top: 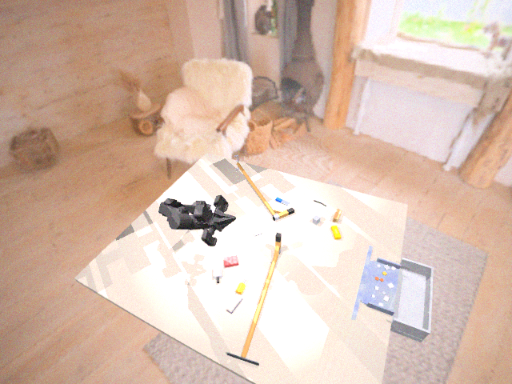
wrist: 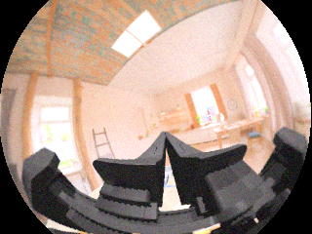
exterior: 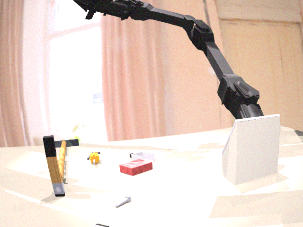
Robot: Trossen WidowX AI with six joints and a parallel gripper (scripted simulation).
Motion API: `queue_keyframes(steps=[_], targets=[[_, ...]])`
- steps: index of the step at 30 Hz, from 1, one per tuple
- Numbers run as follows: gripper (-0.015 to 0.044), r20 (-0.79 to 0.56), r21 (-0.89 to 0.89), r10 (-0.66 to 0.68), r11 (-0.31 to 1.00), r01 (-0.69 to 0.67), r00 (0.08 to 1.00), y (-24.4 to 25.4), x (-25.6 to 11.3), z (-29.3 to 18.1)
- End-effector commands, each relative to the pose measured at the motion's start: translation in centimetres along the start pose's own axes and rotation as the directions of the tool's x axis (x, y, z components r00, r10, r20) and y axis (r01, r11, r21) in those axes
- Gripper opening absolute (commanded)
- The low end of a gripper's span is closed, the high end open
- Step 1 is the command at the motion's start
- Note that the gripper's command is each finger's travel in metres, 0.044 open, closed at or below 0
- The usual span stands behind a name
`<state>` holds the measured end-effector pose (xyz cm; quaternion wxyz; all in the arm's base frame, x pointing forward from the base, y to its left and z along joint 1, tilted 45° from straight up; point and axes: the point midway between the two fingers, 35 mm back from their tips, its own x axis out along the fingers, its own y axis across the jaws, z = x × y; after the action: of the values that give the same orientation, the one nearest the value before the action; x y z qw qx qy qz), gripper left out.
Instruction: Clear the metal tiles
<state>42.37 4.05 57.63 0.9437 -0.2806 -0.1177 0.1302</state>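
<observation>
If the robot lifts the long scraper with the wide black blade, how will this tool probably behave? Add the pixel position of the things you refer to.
The long scraper (top: 264, 289) (exterior: 62, 156) looks stiff, since its thin yellow shaft runs nearly straight. It may swing or tip if held near one end, because it is long, with a wide blade across the other.

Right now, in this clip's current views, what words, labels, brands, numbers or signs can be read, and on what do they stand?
None can be read in any view.
Red box: pale patches on top, no legible lettering.
Blue-and-white item: too small to tell whether it is printed.
White wedge-shaped block: no text on the sides shown.
</observation>
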Motion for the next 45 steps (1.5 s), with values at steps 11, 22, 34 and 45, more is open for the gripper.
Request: queue_keyframes(steps=[11,22,34,45], targets=[[0.0000,-0.138,0.118,0.047,0.993,-0.030,0.989,2.7,2.9,-4.7],[0.0000,-0.240,0.193,0.086,0.980,-0.039,0.967,5.1,4.6,-8.2],[0.0000,-0.349,0.263,0.130,0.964,-0.036,0.928,7.9,6.1,-11.9],[0.0000,-0.445,0.313,0.170,0.949,-0.025,0.879,10.6,7.0,-15.2]])
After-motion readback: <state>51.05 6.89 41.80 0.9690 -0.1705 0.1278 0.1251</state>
